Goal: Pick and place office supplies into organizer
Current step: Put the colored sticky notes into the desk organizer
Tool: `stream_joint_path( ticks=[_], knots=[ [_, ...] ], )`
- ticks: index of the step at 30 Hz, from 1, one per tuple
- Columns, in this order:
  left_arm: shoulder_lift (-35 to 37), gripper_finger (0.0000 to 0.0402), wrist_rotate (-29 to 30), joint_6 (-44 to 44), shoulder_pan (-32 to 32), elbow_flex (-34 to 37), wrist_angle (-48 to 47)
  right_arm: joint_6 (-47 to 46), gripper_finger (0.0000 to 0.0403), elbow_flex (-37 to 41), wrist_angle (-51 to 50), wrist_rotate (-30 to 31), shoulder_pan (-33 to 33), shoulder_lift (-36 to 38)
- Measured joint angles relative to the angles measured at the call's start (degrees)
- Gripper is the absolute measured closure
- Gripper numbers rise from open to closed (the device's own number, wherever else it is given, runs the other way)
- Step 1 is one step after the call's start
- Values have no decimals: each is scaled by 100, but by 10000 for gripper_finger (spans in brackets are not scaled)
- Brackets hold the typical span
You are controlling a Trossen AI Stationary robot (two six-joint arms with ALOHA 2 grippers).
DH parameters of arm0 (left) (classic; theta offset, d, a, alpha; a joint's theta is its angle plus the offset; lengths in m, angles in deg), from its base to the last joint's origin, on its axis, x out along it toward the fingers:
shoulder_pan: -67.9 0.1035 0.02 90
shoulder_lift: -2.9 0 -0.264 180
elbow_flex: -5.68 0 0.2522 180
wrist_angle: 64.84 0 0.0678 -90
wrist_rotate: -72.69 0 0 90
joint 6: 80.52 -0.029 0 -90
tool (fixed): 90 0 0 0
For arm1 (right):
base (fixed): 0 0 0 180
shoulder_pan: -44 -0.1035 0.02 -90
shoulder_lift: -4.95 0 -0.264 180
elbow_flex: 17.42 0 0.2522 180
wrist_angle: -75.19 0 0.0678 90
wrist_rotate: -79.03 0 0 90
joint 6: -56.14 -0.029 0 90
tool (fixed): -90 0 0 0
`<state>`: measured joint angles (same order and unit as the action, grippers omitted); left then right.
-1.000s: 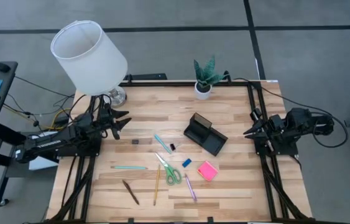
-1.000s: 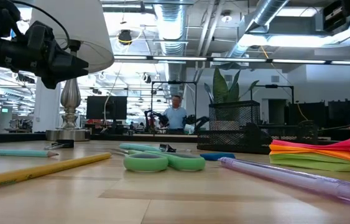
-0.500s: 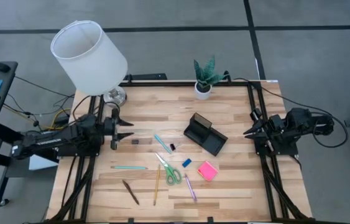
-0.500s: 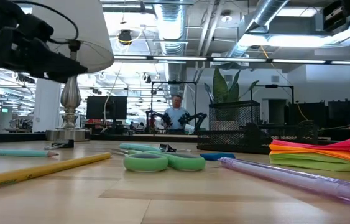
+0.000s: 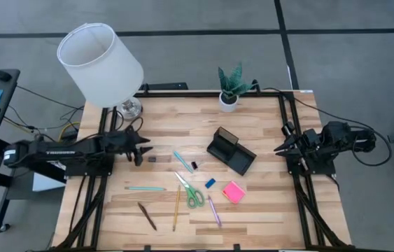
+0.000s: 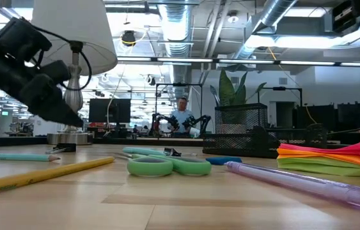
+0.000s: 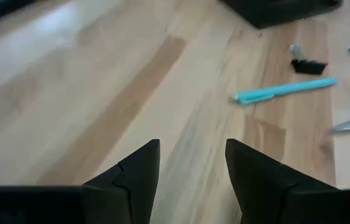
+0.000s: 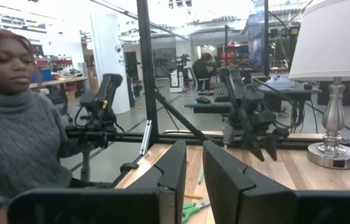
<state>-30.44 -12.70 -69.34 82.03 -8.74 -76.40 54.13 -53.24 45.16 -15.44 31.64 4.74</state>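
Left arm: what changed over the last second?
The left arm stayed over nearly the same spot on the table, and its pincer dipped down, ending just short of the small black clip. Its jaws are open with nothing between them. Nothing was picked up or released. The right pincer stayed parked at the table's right edge, and the scissors, pens, sticky-note pad and organizer did not move.
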Motion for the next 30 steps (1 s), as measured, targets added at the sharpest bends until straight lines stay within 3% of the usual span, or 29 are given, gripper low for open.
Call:
stream_joint_path(
  ticks=[12,21,30],
  knots=[
    [-383,226,-395,633,0,0,-46,2,355,2,0,0,0,0],
    [-381,226,-383,485,-1,0,-27,797,355,3,77,12,2,-1],
    [-381,226,-46,696,0,0,225,1298,355,2,1904,6,2,-240]
  ],
)
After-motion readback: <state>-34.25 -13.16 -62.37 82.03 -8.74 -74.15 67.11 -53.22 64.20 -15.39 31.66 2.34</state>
